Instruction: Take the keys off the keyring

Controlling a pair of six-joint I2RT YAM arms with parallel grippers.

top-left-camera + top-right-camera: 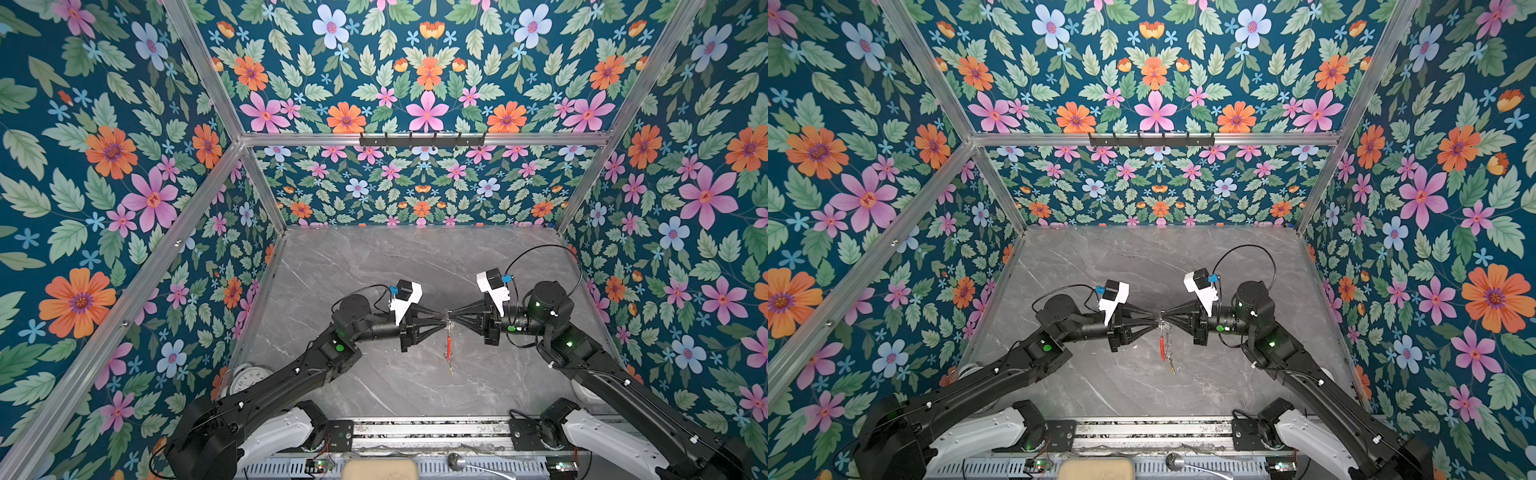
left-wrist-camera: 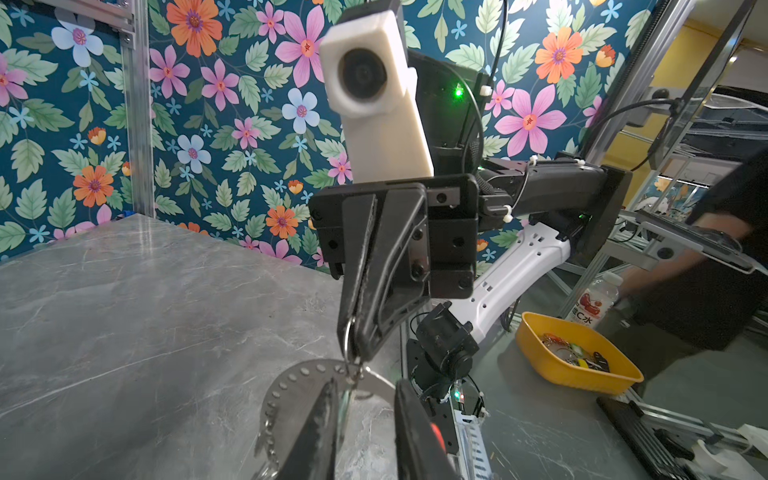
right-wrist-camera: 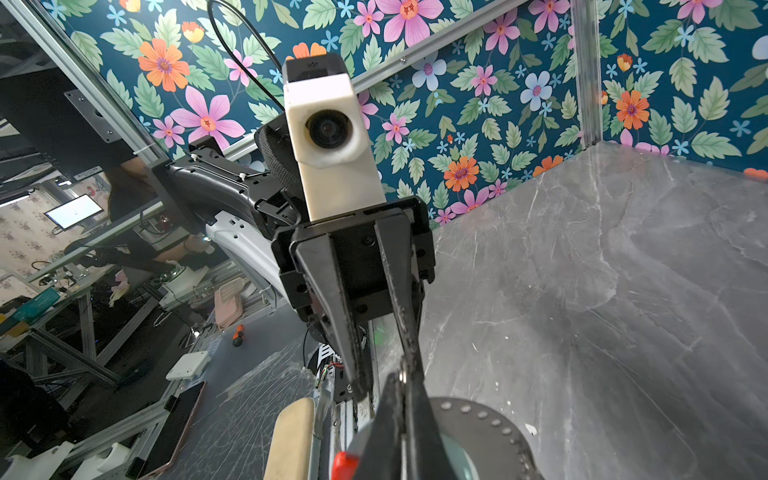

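item: keyring (image 1: 449, 344), hung edge-on over the middle of the desk (image 1: 374, 257); yellow-tagged key (image 1: 451, 368) dangled lowest, not yet off. right claw (image 2: 360, 345) was clamped together on a split ring (image 2: 346, 332) at the band's rim. left claw (image 2: 365, 386) stood apart, straddling the band. step judged: steadying the band to free a key. next would need a firm hold beside that key. wrist views showed the grip; only the top views showed the key.
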